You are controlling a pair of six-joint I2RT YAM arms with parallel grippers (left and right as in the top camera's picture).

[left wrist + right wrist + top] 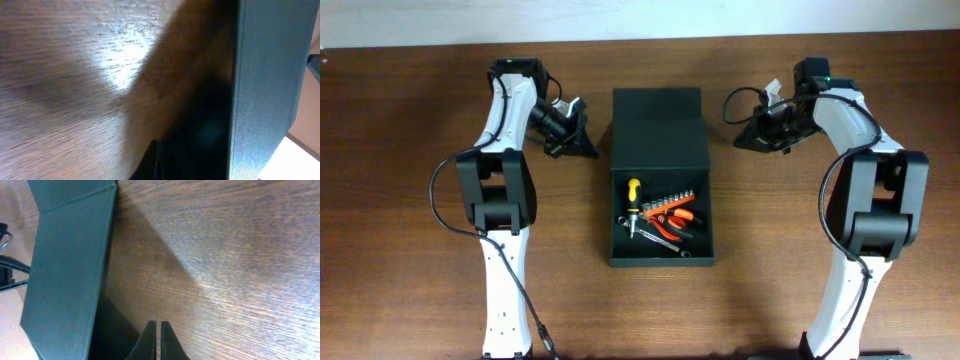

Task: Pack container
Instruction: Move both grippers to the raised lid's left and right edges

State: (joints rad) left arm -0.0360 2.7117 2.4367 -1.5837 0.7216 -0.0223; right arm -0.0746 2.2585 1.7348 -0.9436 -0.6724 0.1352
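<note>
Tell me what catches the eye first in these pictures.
A dark box sits mid-table, open at its near end and holding hand tools, brightest a yellow-handled screwdriver and orange pliers. The left claw and right claw flank its far end, one on each side.

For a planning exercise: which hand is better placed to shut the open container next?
Probably left: the left hand sits nearer the container than the right hand.

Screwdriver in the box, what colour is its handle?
Yellow. The screwdriver lies in the container; the overhead view shows it best.
</note>
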